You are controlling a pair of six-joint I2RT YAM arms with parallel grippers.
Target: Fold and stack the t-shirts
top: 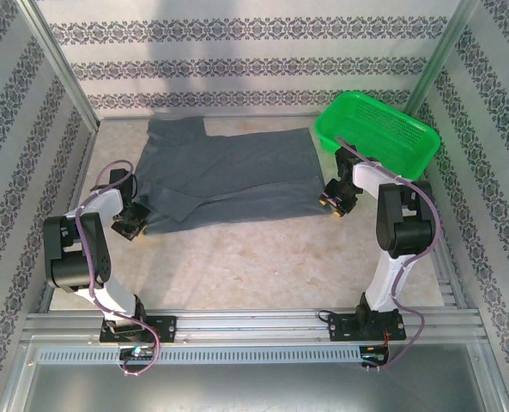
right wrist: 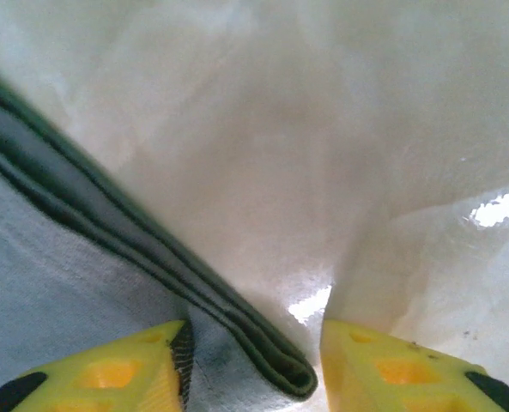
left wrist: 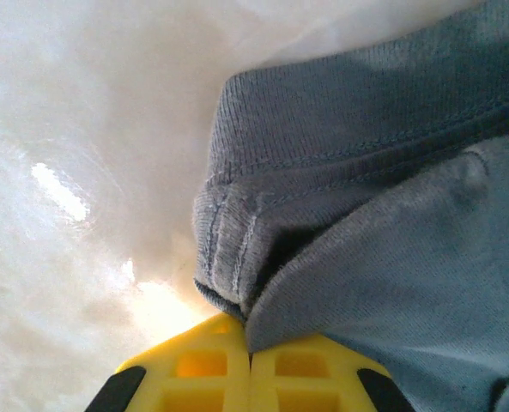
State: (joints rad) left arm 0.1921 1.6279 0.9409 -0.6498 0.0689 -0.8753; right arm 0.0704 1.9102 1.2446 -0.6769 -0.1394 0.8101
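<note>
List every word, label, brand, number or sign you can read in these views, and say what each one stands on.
No text is legible on anything here.
The plain slate-grey cloth t-shirt has no print or visible tag.
The green plastic mesh basket has no label.
The striped wall panels carry ornament, not letters.

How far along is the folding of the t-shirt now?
Done: very little. The t-shirt lies mostly spread flat on the table, beside the basket. In hand: the left gripper is shut on the shirt's near-left edge, and the right gripper stands open around its near-right corner, not yet closed. Left: the folds themselves, then the stacking.
</note>
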